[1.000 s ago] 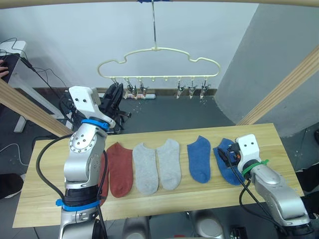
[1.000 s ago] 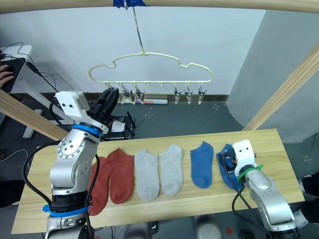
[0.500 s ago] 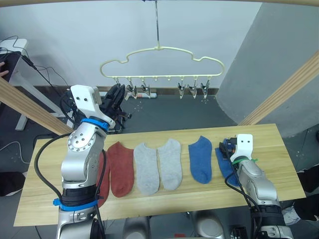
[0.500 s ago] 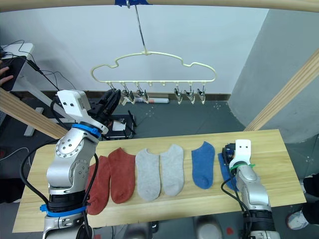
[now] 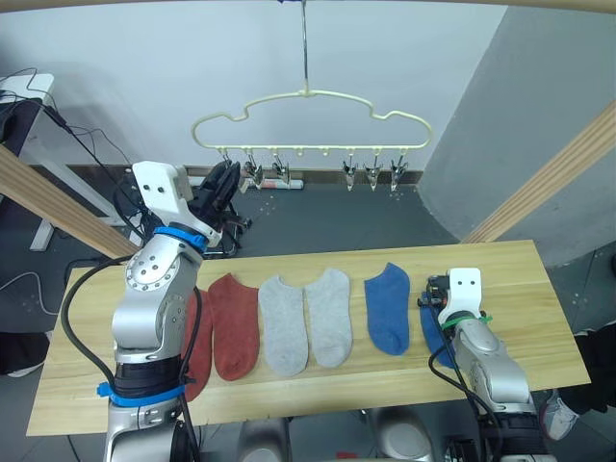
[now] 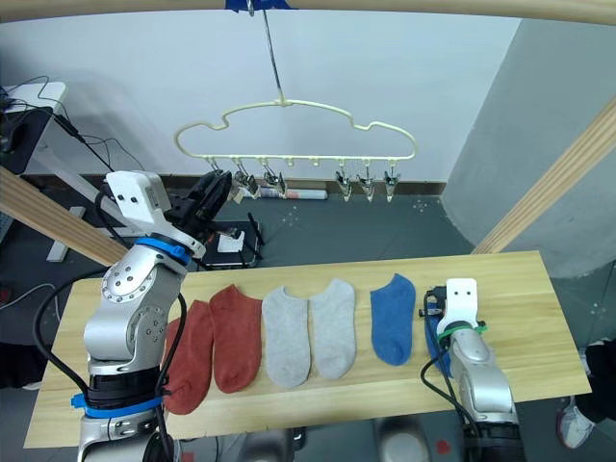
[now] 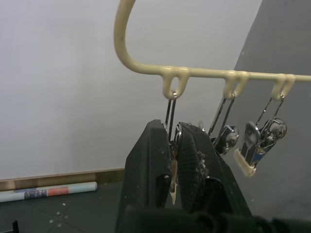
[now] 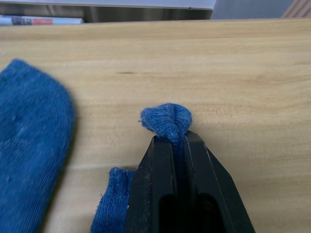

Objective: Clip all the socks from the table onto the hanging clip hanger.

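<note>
Six socks lie in a row along the table (image 5: 539,279) in the head views: two rust-red (image 5: 234,322), two light grey (image 5: 282,322), and one blue sock (image 5: 387,306) lying flat just beside our right gripper (image 5: 435,293). The sixth, the second blue sock (image 5: 430,332), is partly under that gripper at the row's right end. Our left gripper (image 5: 223,179) is raised to the left end of the clip hanger (image 5: 308,115).

From the left wrist, our fingers (image 7: 151,165) are clenched on the outermost clip (image 7: 172,160), its wire loop rising between them to the cream bar; the next clips (image 7: 228,138) hang just beside our fingertips.

From the right wrist, our fingers (image 8: 163,160) are pinched tight on a fold of that second blue sock (image 8: 165,119), a small bunch of knit poking out past the tips, the rest trailing under them on the wood.

We judge these socks light, limp and slightly grippy: they will droop and fold when lifted, so a pinch at the cuff or edge, leaving fabric clear of our tips for the clip to bite, seems best.
</note>
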Controlling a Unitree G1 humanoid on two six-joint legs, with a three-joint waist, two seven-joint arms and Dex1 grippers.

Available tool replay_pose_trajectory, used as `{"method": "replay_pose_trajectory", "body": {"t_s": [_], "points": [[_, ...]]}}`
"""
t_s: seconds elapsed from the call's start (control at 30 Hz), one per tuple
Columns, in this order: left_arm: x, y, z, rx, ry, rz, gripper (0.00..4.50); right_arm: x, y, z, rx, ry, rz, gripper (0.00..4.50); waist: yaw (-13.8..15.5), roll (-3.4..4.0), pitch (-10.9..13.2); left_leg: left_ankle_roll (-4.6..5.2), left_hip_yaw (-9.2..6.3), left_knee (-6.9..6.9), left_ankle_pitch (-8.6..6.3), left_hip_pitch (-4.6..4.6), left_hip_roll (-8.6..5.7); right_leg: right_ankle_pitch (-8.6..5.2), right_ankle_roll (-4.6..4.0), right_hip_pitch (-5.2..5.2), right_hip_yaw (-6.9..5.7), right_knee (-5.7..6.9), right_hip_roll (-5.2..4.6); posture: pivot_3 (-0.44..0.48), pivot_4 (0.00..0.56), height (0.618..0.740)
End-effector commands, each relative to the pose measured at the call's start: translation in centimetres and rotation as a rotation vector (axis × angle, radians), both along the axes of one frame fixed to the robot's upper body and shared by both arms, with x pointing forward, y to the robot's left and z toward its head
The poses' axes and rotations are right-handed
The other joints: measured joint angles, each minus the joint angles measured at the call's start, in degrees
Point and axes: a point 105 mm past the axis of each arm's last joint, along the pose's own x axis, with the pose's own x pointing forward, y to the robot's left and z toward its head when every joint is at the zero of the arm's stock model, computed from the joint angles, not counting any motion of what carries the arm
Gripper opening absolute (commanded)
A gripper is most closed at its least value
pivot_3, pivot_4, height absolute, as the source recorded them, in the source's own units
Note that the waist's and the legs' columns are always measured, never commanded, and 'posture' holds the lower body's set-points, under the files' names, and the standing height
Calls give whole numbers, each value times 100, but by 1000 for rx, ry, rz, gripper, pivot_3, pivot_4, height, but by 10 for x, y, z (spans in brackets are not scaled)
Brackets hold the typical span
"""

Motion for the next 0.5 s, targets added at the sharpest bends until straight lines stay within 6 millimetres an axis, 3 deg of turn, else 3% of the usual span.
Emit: {"method": "replay_pose_trajectory", "body": {"t_s": [0.03, 0.17, 0.3, 0.4, 0.5], "points": [[-8, -1, 17, -19, -48, -38, 144, -3, 12, 11, -17, -34, 86, 0, -3, 0, 0, 0, 1, 0, 0, 0, 0, 0, 0, 0, 1, 0, 0, -188, 339, 740], [-15, -6, 23, -55, -16, -116, 144, -4, 56, 55, -55, -159, 342, 0, -46, 3, 2, 0, 4, 1, 0, -6, 0, 0, 0, -12, 3, 4, 1, -188, 341, 740], [-25, -7, 29, -104, 40, -179, 144, -13, 115, 100, -22, -254, 608, 0, -58, 4, 4, -2, -1, 2, 1, -13, 0, -1, 2, -21, -1, 9, 10, -184, 344, 740], [-30, -7, 33, -159, 94, -222, 144, -15, 151, 120, 22, -291, 713, 0, -30, 3, 4, -3, -17, 2, 1, -21, 2, 0, 0, -24, -13, 8, 11, -175, 344, 740], [-34, -10, 33, -196, 136, -259, 144, -14, 174, 132, 44, -319, 762, 0, 13, 3, 4, -3, -24, 5, 1, -44, 8, 0, -1, -40, -18, 7, -3, -172, 344, 740]]}}
